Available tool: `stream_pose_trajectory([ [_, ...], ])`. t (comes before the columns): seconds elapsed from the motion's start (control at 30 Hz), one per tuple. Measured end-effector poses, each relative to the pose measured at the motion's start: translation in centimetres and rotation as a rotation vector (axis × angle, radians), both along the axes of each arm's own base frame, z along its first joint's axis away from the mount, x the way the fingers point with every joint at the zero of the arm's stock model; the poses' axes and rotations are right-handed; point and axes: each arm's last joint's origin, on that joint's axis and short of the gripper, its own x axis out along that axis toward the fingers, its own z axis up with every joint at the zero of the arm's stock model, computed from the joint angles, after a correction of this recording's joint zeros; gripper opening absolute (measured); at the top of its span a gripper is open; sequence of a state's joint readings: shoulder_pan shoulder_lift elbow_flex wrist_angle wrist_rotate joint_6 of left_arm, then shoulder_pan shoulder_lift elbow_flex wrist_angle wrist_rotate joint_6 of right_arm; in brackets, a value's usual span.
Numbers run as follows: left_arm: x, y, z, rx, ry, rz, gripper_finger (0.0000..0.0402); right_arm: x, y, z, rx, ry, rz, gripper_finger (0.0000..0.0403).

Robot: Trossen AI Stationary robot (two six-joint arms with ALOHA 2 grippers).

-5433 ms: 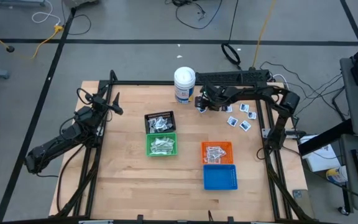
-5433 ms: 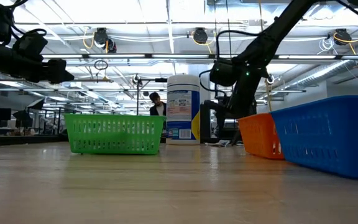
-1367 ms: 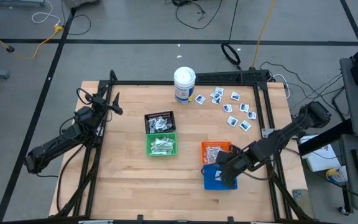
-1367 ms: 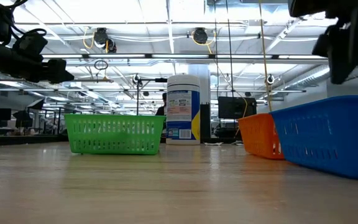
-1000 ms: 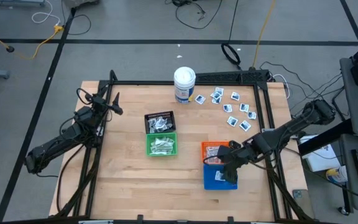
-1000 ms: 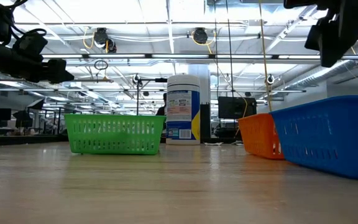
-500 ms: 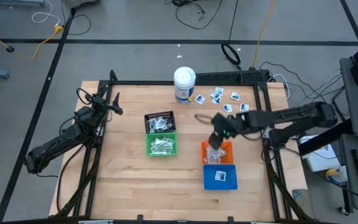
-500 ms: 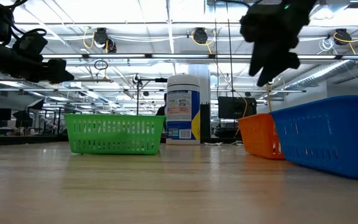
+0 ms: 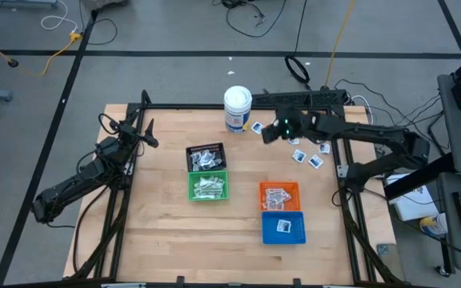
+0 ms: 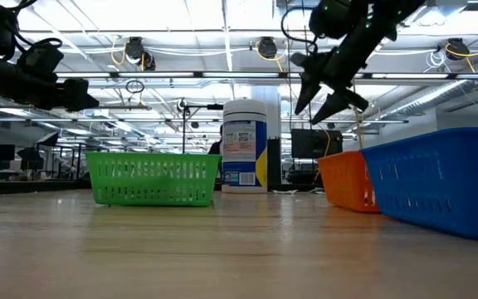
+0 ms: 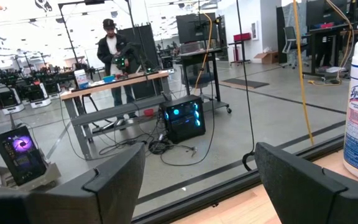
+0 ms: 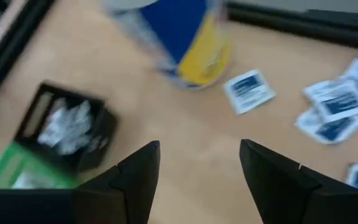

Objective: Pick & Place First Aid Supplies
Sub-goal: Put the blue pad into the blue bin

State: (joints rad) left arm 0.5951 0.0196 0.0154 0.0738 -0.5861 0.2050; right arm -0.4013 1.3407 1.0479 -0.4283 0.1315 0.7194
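**Right hand over the loose packets by the canister**

Now the right hand (image 9: 269, 133) hangs above the far side of the desk (image 9: 158, 224), just beside the white wipes canister (image 9: 237, 109) and over the near end of the scattered first aid packets (image 9: 306, 144) — white squares with blue print lying loose on the wood. Its two fingers stand apart with nothing between them; the right wrist view looks down past them at bare wood, with the canister's blue-and-yellow label and several packets (image 12: 248, 91) beyond. In the low view the same hand (image 10: 322, 93) shows high above the desk, fingers spread and pointing downward.

More wrapped packets fill the baskets in mid-desk: pale ones in the black basket (image 9: 205, 156) and in the green basket (image 9: 208, 186) touching it on the near side. To the right, the orange basket (image 9: 279, 196) holds white packets, and the blue basket (image 9: 283, 228) next to it carries a single blue-printed square.

Off at the desk's left edge the left arm waits — its hand (image 9: 149, 134) is raised and wide open, empty, as the left wrist view shows by the broad gap between its fingers (image 11: 114, 180). Beyond the desk in that view a person (image 11: 112, 53) stands at a workbench.
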Motion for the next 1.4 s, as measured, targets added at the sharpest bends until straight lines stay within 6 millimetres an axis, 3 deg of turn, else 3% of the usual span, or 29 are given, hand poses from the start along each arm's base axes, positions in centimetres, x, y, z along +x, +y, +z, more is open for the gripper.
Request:
stream_pose_trajectory([
  [0.23, 0.0, 0.0, 0.0, 0.0, 0.0, 0.0, 0.0306, -0.6, -4.8, -0.8, -0.025, -0.05, -0.158, 0.0214],
  [0.53, 0.0, 0.0, 0.0, 0.0, 0.0, 0.0, 0.0306, -1.3, -8.4, -3.6, 0.094, -0.041, -0.353, 0.021],
  [0.77, 0.0, 0.0, 0.0, 0.0, 0.0, 0.0, 0.0306, -0.4, -9.7, -7.0, 0.225, -0.016, -0.305, 0.021],
  [0.97, 0.0, 0.0, 0.0, 0.0, 0.0, 0.0, 0.0306, -0.1, -10.5, -9.4, 0.336, -0.012, -0.365, 0.021],
  [1.17, 0.0, 0.0, 0.0, 0.0, 0.0, 0.0, 0.0305, 0.6, -11.2, -10.7, 0.434, -0.09, -0.359, 0.021],
  [1.4, 0.0, 0.0, 0.0, 0.0, 0.0, 0.0, 0.0305, 0.5, -11.8, -10.6, 0.419, -0.119, -0.399, 0.021],
])
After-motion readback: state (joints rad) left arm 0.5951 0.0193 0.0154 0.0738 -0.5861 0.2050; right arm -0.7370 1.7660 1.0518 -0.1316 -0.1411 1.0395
